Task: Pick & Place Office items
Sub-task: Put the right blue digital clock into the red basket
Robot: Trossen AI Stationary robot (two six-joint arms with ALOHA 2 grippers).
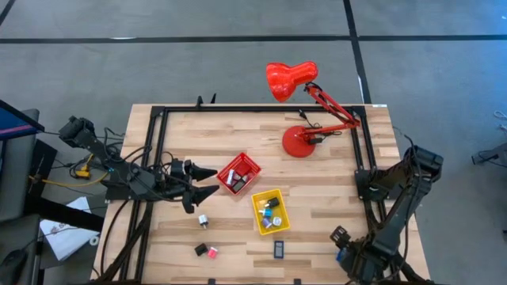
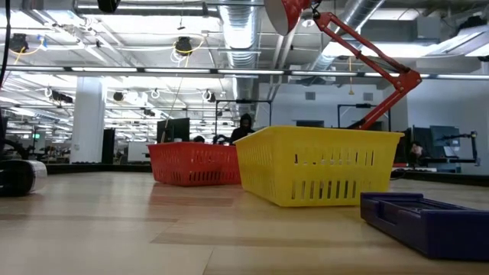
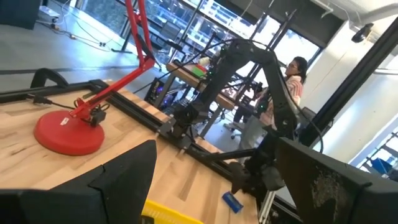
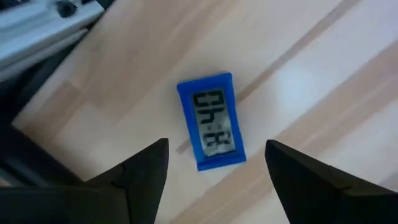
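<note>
My left gripper [image 1: 212, 181] [image 3: 214, 146] hangs open beside the red tray [image 1: 239, 174], touching nothing. My right gripper [image 1: 342, 247] [image 4: 217, 149] is open near the table's near right corner, above a small blue display piece [image 4: 211, 121] [image 3: 233, 202] that lies flat on the wood between the fingers' lines. The red tray and the yellow tray [image 1: 270, 211] [image 2: 321, 172] hold several small pieces. On the bare table lie a white-grey block [image 1: 203, 221], a black piece [image 1: 200, 249], a pink piece [image 1: 212, 252] and a dark blue flat rectangle [image 1: 279, 248] [image 2: 428, 218].
A big red desk lamp [image 1: 299, 141] [image 3: 62, 130] stands at the table's far side, its head [image 1: 289, 79] reaching past the far edge. A black frame rail [image 1: 261, 108] runs round the table. A person [image 3: 292, 81] shows in the room beyond.
</note>
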